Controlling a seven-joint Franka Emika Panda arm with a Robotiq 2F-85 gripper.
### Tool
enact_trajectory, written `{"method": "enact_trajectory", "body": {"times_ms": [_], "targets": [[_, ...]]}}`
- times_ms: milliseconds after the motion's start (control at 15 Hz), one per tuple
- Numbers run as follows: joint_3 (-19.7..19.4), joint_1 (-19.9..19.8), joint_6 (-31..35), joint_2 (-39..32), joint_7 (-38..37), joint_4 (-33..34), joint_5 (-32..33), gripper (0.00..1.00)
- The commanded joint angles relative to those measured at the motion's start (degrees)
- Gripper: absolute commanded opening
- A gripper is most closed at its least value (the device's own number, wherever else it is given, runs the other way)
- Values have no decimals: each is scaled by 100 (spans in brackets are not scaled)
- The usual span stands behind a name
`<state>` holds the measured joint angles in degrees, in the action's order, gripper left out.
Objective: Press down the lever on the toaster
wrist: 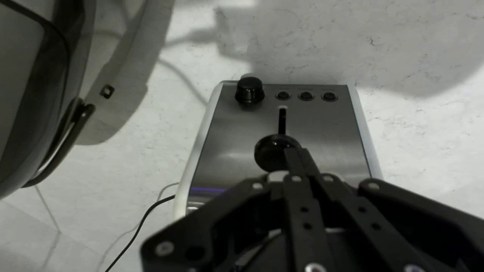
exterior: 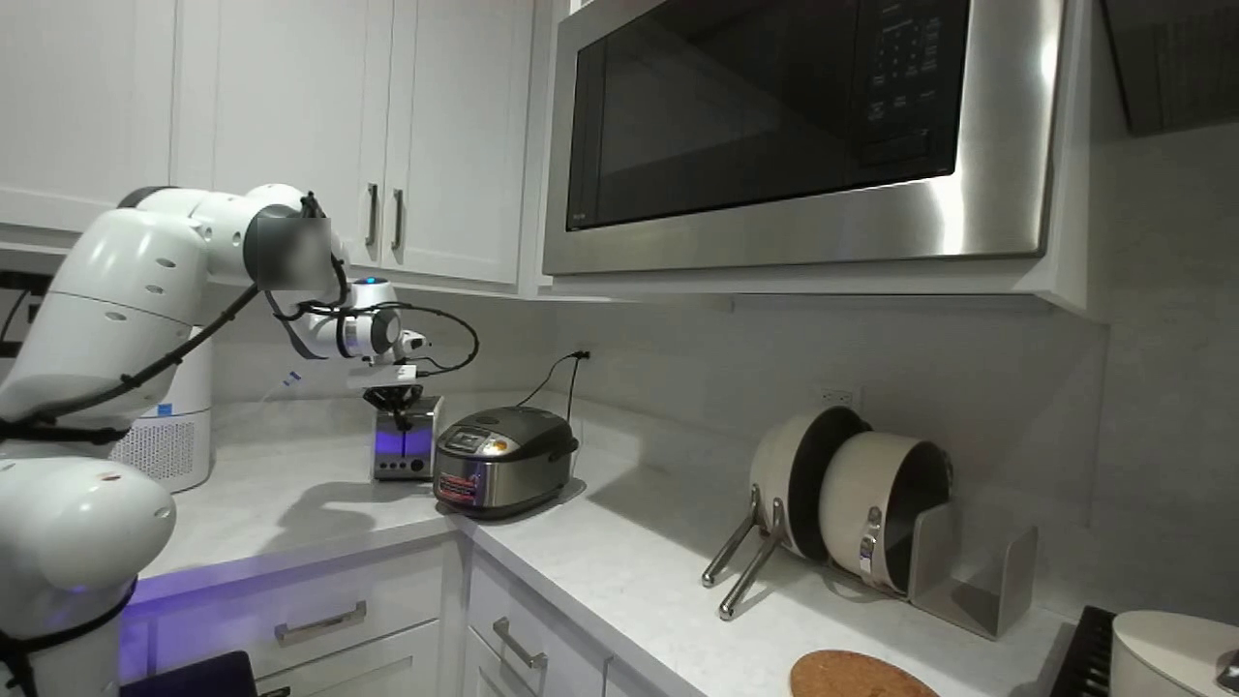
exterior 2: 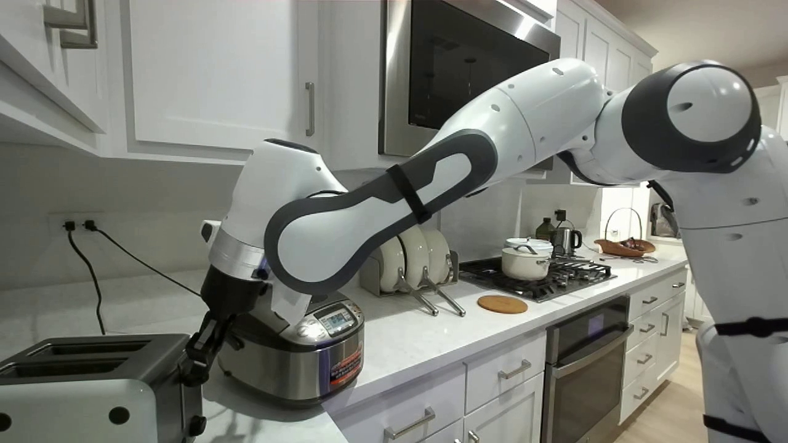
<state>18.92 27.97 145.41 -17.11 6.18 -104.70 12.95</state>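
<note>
In an exterior view, the toaster [exterior: 418, 448] stands behind the pincer [exterior: 403, 424]. In an exterior view, a cooker [exterior 2: 289, 369] flanks the pincer. In the wrist view, the pincer, pressed together, overlaps the lever [wrist: 270, 154], contact unclear.

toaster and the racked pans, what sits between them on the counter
The rice cooker stands between the toaster and the racked pans, nearer the toaster; both exterior views show it.
</note>
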Motion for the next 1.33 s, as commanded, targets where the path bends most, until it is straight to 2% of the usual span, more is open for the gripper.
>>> {"method": "enact_trajectory", "body": {"times_ms": [0, 1267], "targets": [[26, 61, -294, -126, -193, 212, 72, 0], [-88, 190, -803, -685, -237, 868, 166, 0]]}}
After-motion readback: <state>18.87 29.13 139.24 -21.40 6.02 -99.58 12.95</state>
